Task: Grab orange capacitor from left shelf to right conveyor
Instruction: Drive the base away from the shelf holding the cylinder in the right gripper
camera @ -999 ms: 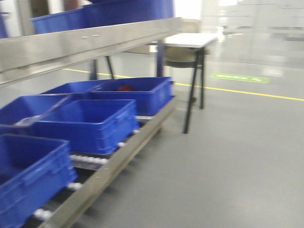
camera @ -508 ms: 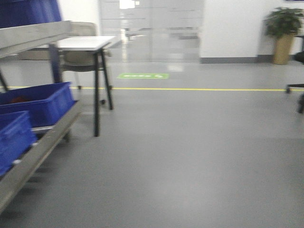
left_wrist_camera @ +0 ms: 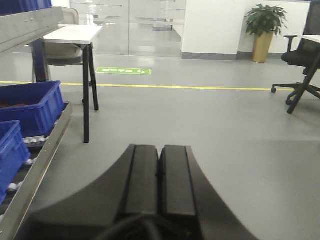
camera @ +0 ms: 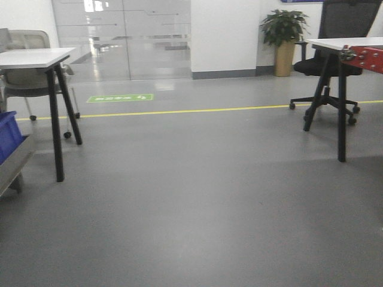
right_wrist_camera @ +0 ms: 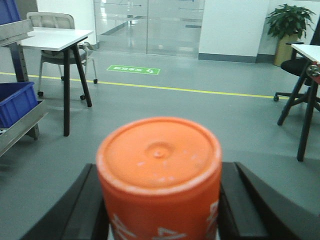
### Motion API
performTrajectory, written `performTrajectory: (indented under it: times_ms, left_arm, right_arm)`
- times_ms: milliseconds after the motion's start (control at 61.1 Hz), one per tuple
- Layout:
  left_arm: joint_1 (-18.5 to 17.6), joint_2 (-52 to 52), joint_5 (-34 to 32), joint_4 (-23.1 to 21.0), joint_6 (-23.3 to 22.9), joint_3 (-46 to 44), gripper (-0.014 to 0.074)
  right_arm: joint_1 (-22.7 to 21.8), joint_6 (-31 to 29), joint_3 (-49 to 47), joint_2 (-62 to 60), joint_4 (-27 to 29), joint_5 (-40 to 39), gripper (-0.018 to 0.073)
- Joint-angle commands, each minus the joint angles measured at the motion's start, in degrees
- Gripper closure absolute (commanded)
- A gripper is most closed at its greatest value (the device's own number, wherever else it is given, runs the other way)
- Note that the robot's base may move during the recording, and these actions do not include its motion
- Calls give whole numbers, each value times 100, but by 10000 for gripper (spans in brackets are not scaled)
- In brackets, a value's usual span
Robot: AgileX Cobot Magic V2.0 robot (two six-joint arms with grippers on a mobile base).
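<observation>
The orange capacitor (right_wrist_camera: 159,172) fills the right wrist view, upright with its flat top toward the camera and white print on its side. My right gripper (right_wrist_camera: 161,200) is shut on it, a black finger (right_wrist_camera: 87,200) pressed against each side. My left gripper (left_wrist_camera: 159,160) is shut with nothing between its touching fingers and hangs over bare floor. The left shelf (left_wrist_camera: 42,145) with its blue bins (left_wrist_camera: 30,102) shows at the left edge of the left wrist view; only its corner (camera: 11,164) remains in the front view. A red bolted frame corner of the right conveyor (camera: 366,58) shows at the far right.
A white table with black legs (camera: 36,58) and a grey chair stand beside the shelf. Another white table (camera: 341,43), a black office chair (camera: 326,66) and a potted plant (camera: 283,30) are at the right. A yellow floor line (camera: 197,110) crosses the grey floor.
The front view has swung to the right: the shelf and blue bins slid off to the left edge, and the right-hand table, chair and red frame came into view.
</observation>
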Motion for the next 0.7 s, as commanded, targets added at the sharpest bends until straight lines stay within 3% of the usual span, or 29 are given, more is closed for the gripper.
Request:
performTrajectory:
  times_ms: [0, 688]
  left_arm:
    - [-45, -69, -517, -10, -8, -24, 723]
    - [-45, -69, -517, -10, -8, -24, 723]
  right_arm:
    - [-8, -34, -153, 61, -80, -503, 491]
    - [-8, -34, -153, 61, -80, -503, 491]
